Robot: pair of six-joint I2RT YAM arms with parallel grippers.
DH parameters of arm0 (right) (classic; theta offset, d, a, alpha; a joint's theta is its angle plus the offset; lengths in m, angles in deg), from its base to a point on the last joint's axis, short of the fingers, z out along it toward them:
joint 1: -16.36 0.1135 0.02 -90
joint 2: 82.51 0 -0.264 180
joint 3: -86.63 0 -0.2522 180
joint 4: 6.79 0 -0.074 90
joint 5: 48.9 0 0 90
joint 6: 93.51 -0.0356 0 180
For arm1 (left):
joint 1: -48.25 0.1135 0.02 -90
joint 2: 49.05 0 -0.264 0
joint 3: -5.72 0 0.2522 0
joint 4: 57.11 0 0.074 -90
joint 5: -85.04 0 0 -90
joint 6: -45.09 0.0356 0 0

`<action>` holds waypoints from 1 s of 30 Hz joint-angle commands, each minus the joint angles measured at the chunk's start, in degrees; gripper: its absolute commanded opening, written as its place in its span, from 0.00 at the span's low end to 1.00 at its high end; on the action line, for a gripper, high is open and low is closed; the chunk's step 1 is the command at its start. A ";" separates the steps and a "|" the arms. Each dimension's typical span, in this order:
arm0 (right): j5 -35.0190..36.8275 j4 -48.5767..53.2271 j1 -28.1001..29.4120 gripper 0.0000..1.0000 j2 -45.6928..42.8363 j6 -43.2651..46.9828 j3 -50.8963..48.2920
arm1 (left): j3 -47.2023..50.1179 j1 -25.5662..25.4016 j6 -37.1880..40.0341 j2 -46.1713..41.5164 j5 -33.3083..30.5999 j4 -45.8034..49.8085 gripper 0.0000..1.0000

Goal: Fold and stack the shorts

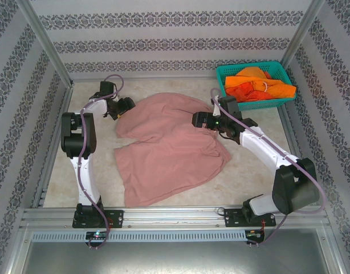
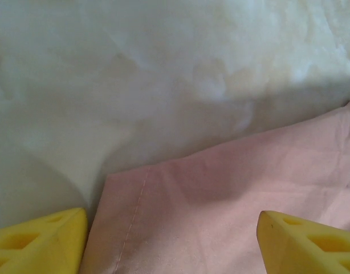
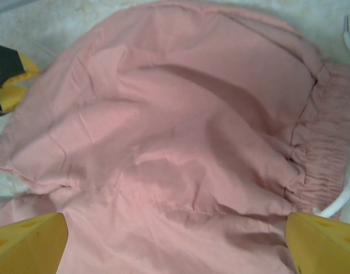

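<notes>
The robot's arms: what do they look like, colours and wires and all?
Both the left arm and right arm have white tube-shaped links joined by chunky black joints, with a greyish-purple cable looping along each. The left gripper and right gripper are black; their fingers are bright yellow wedges with moulded hollows.

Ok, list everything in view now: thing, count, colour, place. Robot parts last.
pink shorts: one, dusty pink, spread across the middle of the table
drawstring: one, white, at the pink shorts' gathered waistband
orange shorts: a heap, number unclear, bright orange, in the basket
basket: one, teal mesh, far right corner of the table
table: one, pale mottled top
walls: white with grey patterned stripes, around the table
left gripper: one, yellow fingertips, open, at the pink shorts' far left edge
right gripper: one, yellow fingertips, open, over the pink shorts' right side
</notes>
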 commanded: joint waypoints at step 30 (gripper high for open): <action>0.21 -1.74 -2.95 0.97 2.01 -1.76 -4.08 | 19.65 -23.25 25.30 -24.05 -12.52 -10.47 0.00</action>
